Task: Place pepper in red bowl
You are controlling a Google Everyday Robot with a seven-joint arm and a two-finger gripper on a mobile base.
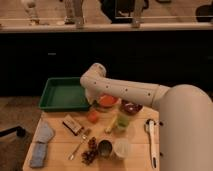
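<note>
My gripper (95,102) hangs from the white wrist at the left rim of the red bowl (108,101), which stands at the back of the wooden table. It is shut, and a small dark green end of the pepper (96,106) shows just under it, beside the bowl's edge. The arm hides most of the pepper and part of the bowl.
A green tray (60,95) lies left of the bowl and a maroon bowl (131,107) right of it. In front stand an orange fruit (93,116), a pale green cup (122,122), a white cup (121,148), a can (105,147), grapes (90,152), a blue cloth (41,145) and a white utensil (151,140).
</note>
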